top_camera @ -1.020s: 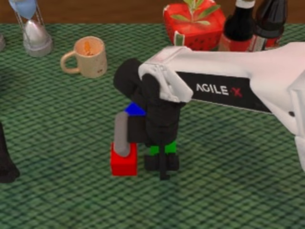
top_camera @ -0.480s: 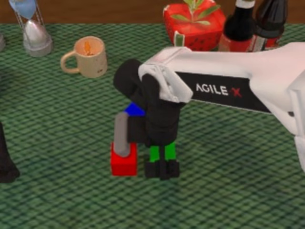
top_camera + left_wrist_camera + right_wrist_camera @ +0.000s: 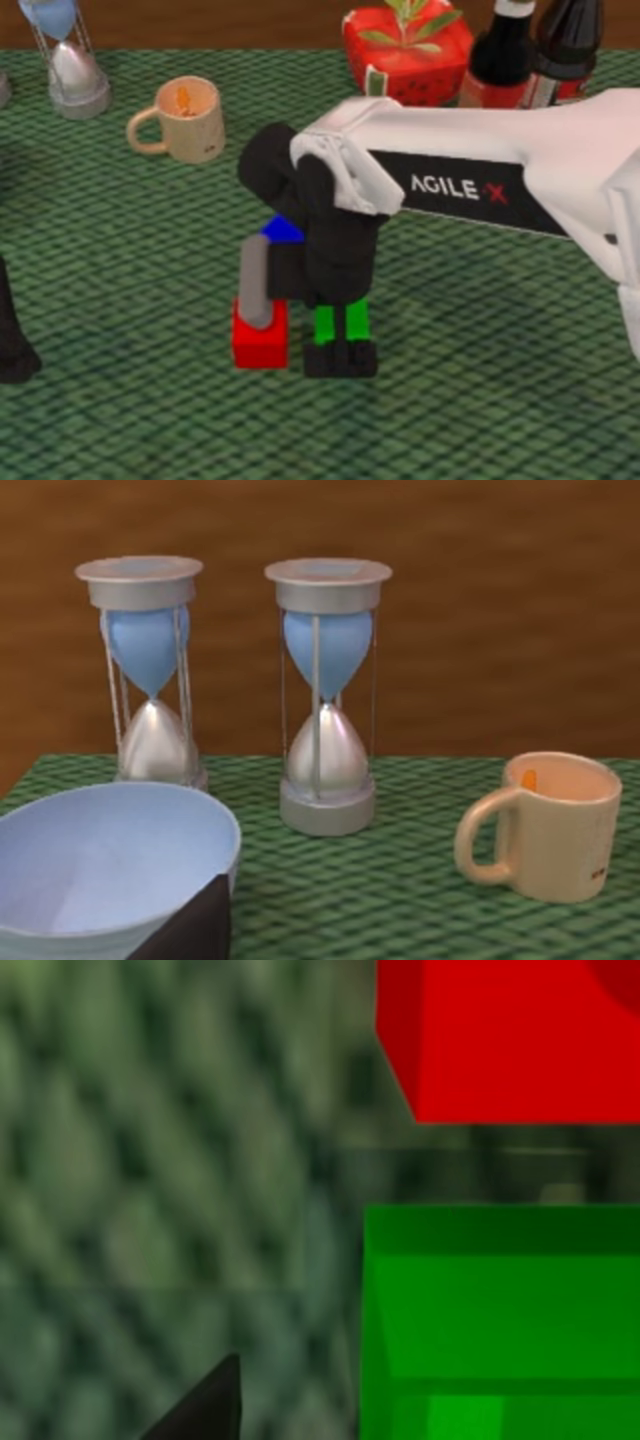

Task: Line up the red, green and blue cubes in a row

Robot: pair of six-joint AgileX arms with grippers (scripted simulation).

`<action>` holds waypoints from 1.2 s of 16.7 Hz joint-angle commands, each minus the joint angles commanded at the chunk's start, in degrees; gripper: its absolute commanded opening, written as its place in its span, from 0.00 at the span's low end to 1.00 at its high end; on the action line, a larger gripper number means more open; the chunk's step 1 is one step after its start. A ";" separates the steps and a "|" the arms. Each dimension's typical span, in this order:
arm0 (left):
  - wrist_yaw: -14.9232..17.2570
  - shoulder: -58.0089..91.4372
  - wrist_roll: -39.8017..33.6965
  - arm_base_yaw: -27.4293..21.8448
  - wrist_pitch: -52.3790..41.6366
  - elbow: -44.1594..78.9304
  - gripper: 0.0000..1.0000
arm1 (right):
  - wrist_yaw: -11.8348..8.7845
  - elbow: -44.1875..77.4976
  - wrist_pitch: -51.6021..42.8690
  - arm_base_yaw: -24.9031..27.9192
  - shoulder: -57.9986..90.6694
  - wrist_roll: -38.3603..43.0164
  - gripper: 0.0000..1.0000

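Green cube (image 3: 340,322) sits right under your right tool (image 3: 340,358), whose fingers stand spread either side of it, released, not squeezing. Just beside it on the left you've got the red cube (image 3: 260,342), a narrow gap between them in the right wrist view. Behind both, the blue cube (image 3: 283,230) peeks out from under the arm. Your left tool is only partly in sight; its arm waits at the tabletop's (image 3: 120,300) left edge, camera facing a mug (image 3: 550,825).

My right arm (image 3: 500,190) reaches in from the right, wrist bent down at the bench's middle; right gripper (image 3: 340,355) points downward. My left arm (image 3: 12,340) sits parked at the left edge.
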 joint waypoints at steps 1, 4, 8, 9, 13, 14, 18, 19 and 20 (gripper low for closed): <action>0.00 0.00 0.00 0.00 0.00 0.00 1.00 | 0.01 0.64 -0.79 0.04 -0.17 -0.03 1.00; 0.00 0.00 0.00 0.00 0.00 0.00 1.00 | 0.01 4.31 -5.69 0.20 -1.40 -0.11 1.00; 0.00 0.00 0.00 0.00 0.00 0.00 1.00 | -0.02 9.29 -12.75 0.36 -3.36 -0.15 1.00; 0.00 0.00 0.00 0.00 0.00 0.00 1.00 | -0.04 9.76 -13.37 0.40 -3.57 -0.19 1.00; 0.00 0.00 0.00 0.00 0.00 0.00 1.00 | -0.04 9.71 -13.30 0.11 -3.38 -0.18 1.00; 0.00 0.00 0.00 0.00 0.00 0.00 1.00 | -0.04 9.71 -13.30 0.11 -3.38 -0.18 1.00; 0.56 5.45 1.02 -2.03 -5.24 5.69 1.00 | -0.26 5.42 -9.46 -2.49 -8.37 1.96 1.00; 0.84 8.20 1.47 -3.04 -7.73 8.56 1.00 | -0.40 3.26 -7.69 -3.69 -10.90 2.97 1.00; 1.16 11.51 1.98 -4.24 -10.64 12.05 1.00 | -0.55 0.87 -5.83 -4.95 -13.73 4.04 1.00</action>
